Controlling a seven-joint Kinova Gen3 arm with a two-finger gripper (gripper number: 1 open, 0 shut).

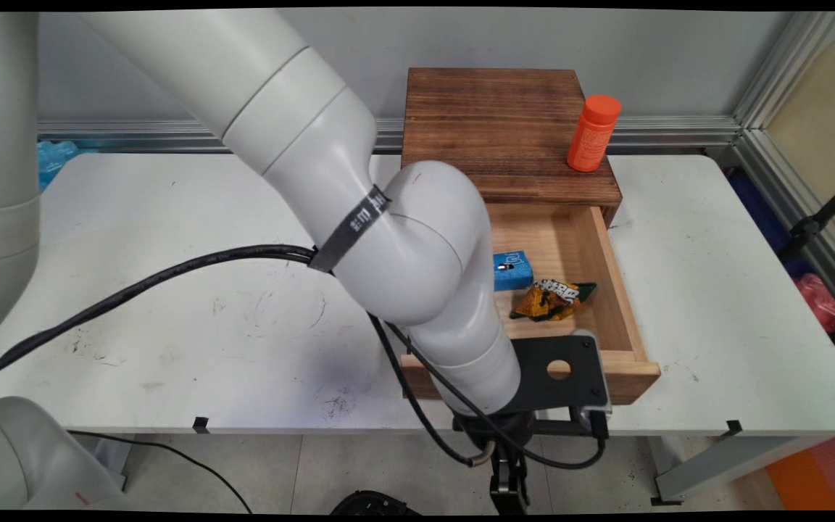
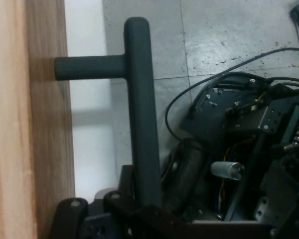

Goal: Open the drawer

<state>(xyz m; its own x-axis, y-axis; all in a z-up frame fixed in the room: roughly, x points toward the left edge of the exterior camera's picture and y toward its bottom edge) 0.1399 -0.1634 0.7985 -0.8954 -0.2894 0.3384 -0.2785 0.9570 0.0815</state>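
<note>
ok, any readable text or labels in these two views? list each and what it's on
None can be read for certain.
Orange bottle on the wooden box: printing down its side, too small to read.
Blue box in the open drawer: a white mark, blurred.
Snack packet beside it: white lettering, crumpled, unreadable.
Black strap round the arm: pale characters, too small.
Hand view, drawer handle: no text.
</note>
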